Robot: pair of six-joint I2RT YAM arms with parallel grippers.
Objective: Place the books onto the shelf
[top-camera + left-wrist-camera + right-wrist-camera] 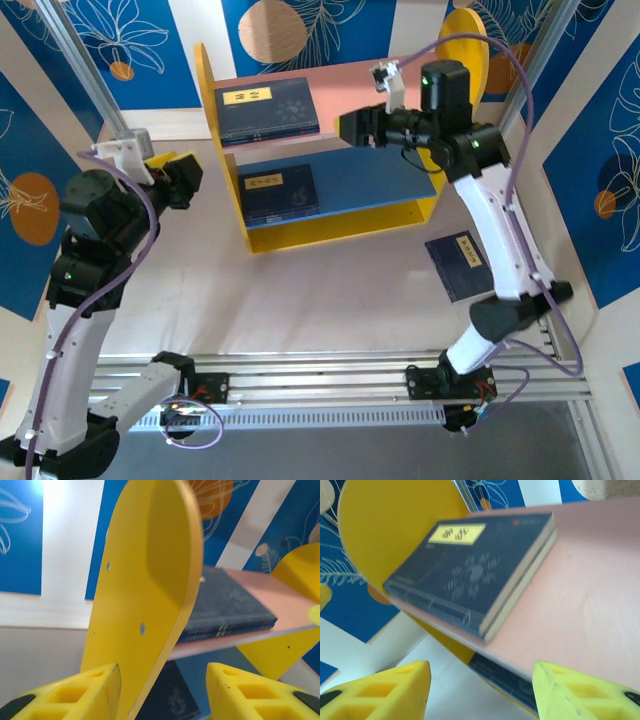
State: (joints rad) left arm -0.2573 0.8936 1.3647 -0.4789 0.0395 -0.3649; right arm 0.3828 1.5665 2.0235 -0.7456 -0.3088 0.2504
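The shelf (340,226) stands at the back of the table, with yellow side panels, a pink upper board and a blue lower board. Dark navy books (266,110) lie on the pink board, and they look like a stack of two (470,567). A second book (280,193) lies on the blue board. A third book (460,265) lies flat on the table by the right arm. My left gripper (193,172) is open at the shelf's left side panel (145,580); the panel's edge is beyond its fingers. My right gripper (347,128) hovers open and empty over the pink board (580,595).
Blue patterned walls close in the table at the back and on both sides. A metal rail (330,375) carries the arm bases along the near edge. Open tabletop (330,290) lies between the shelf and the rail.
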